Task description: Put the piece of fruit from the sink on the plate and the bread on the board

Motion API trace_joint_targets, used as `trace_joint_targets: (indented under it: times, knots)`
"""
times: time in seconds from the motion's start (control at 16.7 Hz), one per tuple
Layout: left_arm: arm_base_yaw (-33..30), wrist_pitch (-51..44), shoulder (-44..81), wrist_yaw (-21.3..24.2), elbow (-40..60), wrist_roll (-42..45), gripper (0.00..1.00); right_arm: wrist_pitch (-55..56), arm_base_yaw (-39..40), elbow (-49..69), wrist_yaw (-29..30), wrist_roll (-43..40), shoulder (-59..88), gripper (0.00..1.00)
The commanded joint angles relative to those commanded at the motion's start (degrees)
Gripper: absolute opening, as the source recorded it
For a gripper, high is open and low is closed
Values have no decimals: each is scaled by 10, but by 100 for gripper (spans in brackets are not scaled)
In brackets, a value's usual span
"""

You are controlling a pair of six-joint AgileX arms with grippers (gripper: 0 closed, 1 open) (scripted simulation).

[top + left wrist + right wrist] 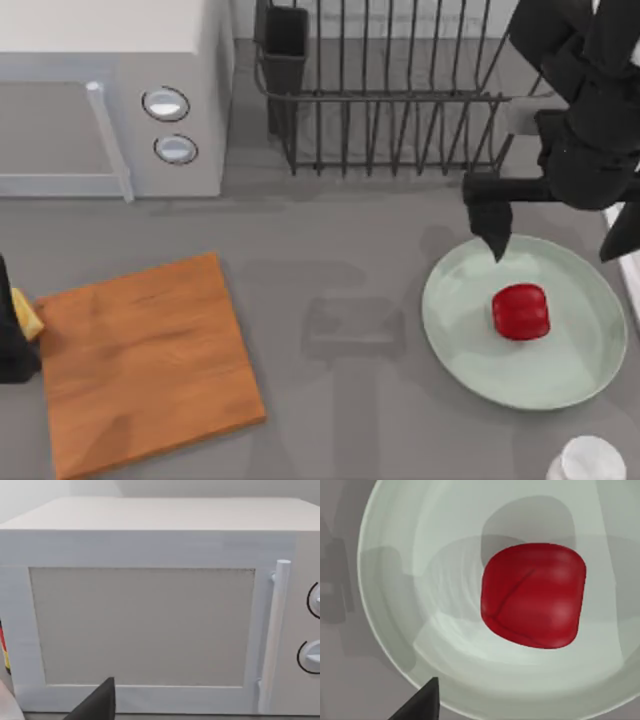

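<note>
The piece of fruit (521,311) lies free on the plate (470,352) — delivered, I judge — with the right gripper (555,240) spread wide and empty above the rim, while the left gripper (12,335), at the board's (150,360) left edge, grips the bread (27,315) — not yet on the wood.

Grey counter (330,400) carries: board (150,360) at left, plate (470,340) at right, microwave (110,100) at rear left, wire rack (390,100) at rear centre, white cup (590,462) at the front right edge.
</note>
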Motion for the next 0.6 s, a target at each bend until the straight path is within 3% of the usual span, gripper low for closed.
trace_joint_targets:
  times: [0.3, 0.6]
  knots:
    - [0, 0, 0, 0, 0, 0, 100, 76, -25, -90, 0, -26, -117, 100]
    - [0, 0, 0, 0, 0, 0, 100, 224, -74, -280, 0, -77, -356, 100]
